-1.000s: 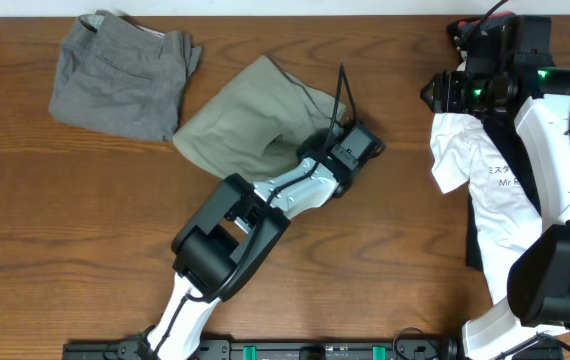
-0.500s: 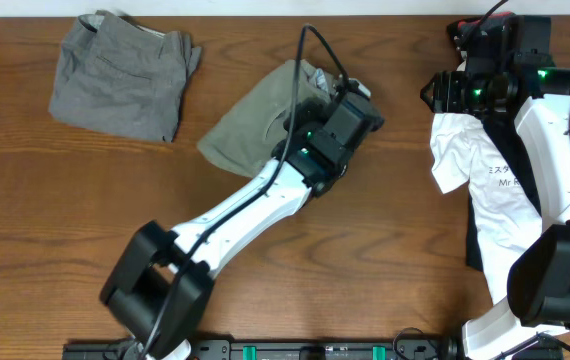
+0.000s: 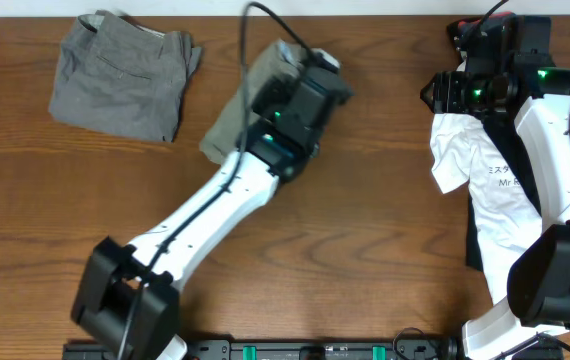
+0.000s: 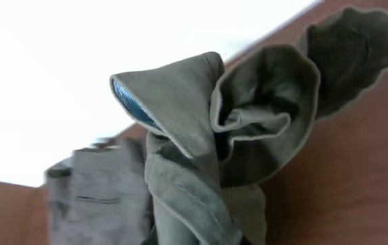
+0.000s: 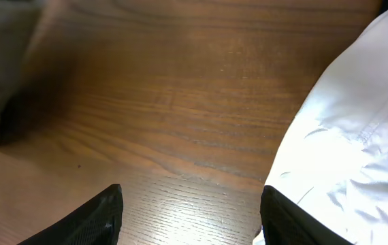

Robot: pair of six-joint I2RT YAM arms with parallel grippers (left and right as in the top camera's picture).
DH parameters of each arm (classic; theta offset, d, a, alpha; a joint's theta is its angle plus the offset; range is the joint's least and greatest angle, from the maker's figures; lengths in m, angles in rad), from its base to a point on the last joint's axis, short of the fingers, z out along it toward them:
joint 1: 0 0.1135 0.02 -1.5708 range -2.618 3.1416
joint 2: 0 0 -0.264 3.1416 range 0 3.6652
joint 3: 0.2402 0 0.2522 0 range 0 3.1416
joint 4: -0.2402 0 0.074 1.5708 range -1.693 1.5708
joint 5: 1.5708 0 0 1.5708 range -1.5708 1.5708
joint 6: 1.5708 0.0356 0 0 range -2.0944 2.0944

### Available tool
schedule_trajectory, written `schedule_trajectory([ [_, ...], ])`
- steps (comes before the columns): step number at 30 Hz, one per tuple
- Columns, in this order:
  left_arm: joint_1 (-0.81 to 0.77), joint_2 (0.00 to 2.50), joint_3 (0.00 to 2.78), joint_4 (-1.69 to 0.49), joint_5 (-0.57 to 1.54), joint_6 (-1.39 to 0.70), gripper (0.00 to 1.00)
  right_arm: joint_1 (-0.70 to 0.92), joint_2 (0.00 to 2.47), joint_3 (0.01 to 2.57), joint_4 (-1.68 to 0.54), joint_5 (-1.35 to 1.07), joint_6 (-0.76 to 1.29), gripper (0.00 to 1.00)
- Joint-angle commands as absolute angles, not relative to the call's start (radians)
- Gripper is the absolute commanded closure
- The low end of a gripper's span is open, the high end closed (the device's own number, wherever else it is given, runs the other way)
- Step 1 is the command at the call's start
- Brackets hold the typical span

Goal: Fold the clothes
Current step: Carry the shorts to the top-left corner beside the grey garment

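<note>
Khaki shorts (image 3: 227, 125) have shifted toward the grey shorts (image 3: 120, 75), seemingly clamped in left fingers (image 3: 315, 70); right fingers (image 5: 102, 214) apart.

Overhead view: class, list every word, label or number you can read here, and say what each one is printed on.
"ミスタ": on the white T-shirt, with the rest of the line cut off by the right arm.
"Mr": on the line below, same shirt, with the rest hidden by the arm.
Khaki shorts and grey shorts: no text visible.
</note>
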State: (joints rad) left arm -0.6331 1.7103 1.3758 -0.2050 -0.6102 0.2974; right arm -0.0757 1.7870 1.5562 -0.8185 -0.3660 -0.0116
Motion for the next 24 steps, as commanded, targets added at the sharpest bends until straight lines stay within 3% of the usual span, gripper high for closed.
schedule_trajectory([
  [1, -0.585, 1.632, 1.385, -0.141, -0.677, 0.370, 0.94, -0.080, 1.794, 1.550, -0.819, -0.370, -0.016, 0.37],
  [17, -0.470, 1.565, 1.385, 0.226, -1.310, 0.354, 0.94, -0.078, 1.794, 1.550, -0.820, -0.371, -0.016, 0.37],
  [24, -0.455, 1.565, 1.385, 0.277, -1.296, 0.337, 0.94, -0.077, 1.794, 1.550, -0.823, -0.371, -0.016, 0.37],
])
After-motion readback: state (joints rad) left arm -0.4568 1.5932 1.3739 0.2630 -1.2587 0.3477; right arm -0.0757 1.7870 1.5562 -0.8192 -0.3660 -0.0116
